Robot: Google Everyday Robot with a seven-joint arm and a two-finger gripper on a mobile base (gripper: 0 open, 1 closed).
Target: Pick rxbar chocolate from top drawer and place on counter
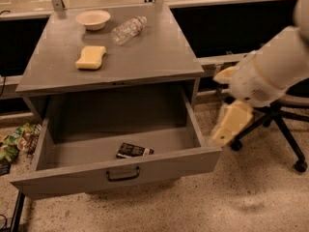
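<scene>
Bar: the rxbar chocolate lies flat on the floor of the top drawer, close behind the front panel and a little right of the handle, with nothing touching it.
Handling: probably light and thin, a slick wrapper over a firm, slightly bendable bar, not fragile. It lies flush on the metal, so a hold from above across its narrow width, near the middle, looks best.
Drawer: pulled well out; the bar is the only thing seen in it.
Bench: carries a yellow sponge, a pale bowl that looks empty, and a clear bottle on its side.
Pincer: outside the drawer, just beside its front right corner, low over the floor; wide open.
</scene>
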